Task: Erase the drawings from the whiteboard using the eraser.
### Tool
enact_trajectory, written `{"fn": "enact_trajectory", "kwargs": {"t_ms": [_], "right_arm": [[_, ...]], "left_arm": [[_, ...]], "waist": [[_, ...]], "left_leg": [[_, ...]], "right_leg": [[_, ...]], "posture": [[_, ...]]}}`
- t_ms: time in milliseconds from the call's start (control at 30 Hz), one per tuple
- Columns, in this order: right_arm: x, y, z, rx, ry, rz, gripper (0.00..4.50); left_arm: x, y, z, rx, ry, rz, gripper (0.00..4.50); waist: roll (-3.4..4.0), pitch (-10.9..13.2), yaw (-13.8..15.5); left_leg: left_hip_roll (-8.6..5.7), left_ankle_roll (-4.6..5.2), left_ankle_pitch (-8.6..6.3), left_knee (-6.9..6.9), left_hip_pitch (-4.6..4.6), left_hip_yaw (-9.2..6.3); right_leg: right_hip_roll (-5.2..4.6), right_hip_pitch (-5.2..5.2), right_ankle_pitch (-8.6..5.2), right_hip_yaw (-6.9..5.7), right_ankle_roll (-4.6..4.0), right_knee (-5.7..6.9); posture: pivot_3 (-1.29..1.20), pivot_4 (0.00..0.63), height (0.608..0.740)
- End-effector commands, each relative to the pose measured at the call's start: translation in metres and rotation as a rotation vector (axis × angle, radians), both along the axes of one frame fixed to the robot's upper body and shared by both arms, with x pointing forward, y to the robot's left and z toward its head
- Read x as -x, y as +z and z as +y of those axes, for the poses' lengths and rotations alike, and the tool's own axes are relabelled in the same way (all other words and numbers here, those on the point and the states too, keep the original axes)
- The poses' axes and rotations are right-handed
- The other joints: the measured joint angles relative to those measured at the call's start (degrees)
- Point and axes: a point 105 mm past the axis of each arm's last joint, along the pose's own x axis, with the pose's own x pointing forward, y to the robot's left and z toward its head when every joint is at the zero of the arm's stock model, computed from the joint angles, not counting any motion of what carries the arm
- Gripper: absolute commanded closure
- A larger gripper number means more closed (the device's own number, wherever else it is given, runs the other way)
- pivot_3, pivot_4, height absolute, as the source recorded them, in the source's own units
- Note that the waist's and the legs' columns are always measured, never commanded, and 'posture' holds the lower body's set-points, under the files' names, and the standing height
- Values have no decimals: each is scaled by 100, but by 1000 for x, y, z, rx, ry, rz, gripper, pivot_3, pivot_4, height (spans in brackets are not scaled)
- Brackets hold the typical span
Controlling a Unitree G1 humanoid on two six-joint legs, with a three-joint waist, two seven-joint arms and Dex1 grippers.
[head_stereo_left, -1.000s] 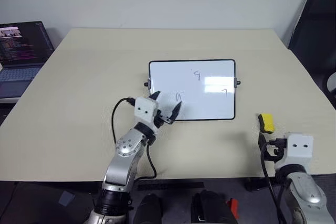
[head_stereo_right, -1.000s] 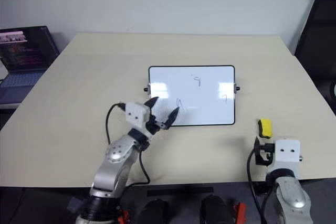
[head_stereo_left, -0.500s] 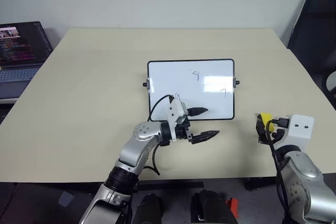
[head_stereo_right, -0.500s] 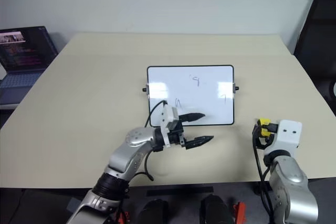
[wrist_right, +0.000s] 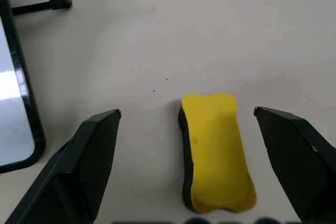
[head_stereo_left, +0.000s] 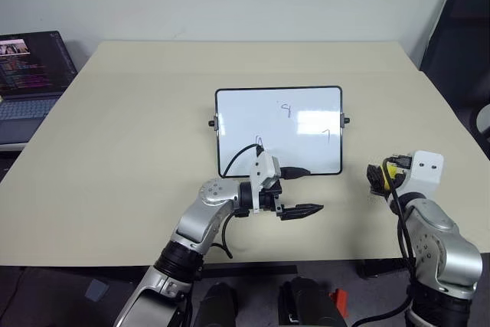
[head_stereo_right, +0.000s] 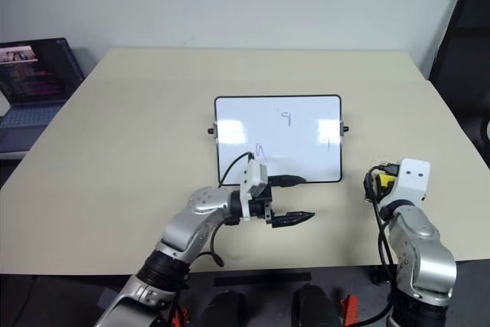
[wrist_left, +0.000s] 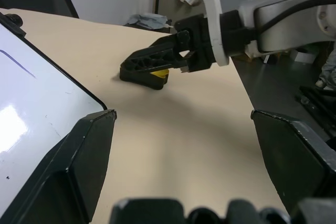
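Observation:
The whiteboard [head_stereo_left: 306,151] stands at the table's middle with three small drawings, one being a "9" [head_stereo_left: 287,109]. A yellow eraser [wrist_right: 215,150] with a dark underside lies on the table to the board's right. My right gripper [wrist_right: 186,113] is open, one finger on each side of the eraser with gaps on both sides. My left gripper [head_stereo_left: 306,191] is open and empty just in front of the board's near edge, pointing right toward the eraser [wrist_left: 159,73]. The left wrist view shows the right gripper [wrist_left: 152,66] low over the eraser.
An open laptop [head_stereo_left: 31,74] sits on a side surface at the far left. A black chair [head_stereo_left: 463,36] stands beyond the table's right edge. The eraser lies near the table's front right corner.
My left gripper swung right, off the board's lower left part to the table in front of it. My right gripper moved forward until its fingers flank the eraser.

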Motion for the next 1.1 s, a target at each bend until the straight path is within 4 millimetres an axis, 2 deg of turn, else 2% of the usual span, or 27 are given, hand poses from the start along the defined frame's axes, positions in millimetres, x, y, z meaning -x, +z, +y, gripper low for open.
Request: {"fn": "enact_trajectory", "kwargs": {"t_ms": [33, 267, 633, 1100], "right_arm": [[-2, 8, 1, 8, 16, -29, 31], [0, -2, -1, -35, -6, -8, 31], [-8, -2, -18, -30, -41, -15, 31], [-12, -5, -23, -61, -66, -13, 31]], "left_arm": [[3, 10, 0, 12, -21, -52, 0], [0, 10, 5, 4, 1, -71, 0], [-4, 12, 6, 6, 22, -85, 0], [-9, 13, 11, -3, 37, -94, 0]], "waist": [[0, 0, 0], [0, 0, -1], [0, 0, 1], [1, 0, 0]], "left_leg": [[1, 0, 0, -1, 0, -1], [1, 0, 0, 0, 0, 1], [0, 0, 0, -1, 0, 2], [2, 0, 0, 0, 1, 2]], "right_leg": [[1, 0, 0, 1, 0, 0], [2, 0, 0, 1, 0, 0], [2, 0, 0, 1, 0, 1], [4, -1, 0, 3, 0, 2]], "posture": [[0, 150, 740], [0, 150, 740], [0, 150, 740], [0, 150, 740]]}}
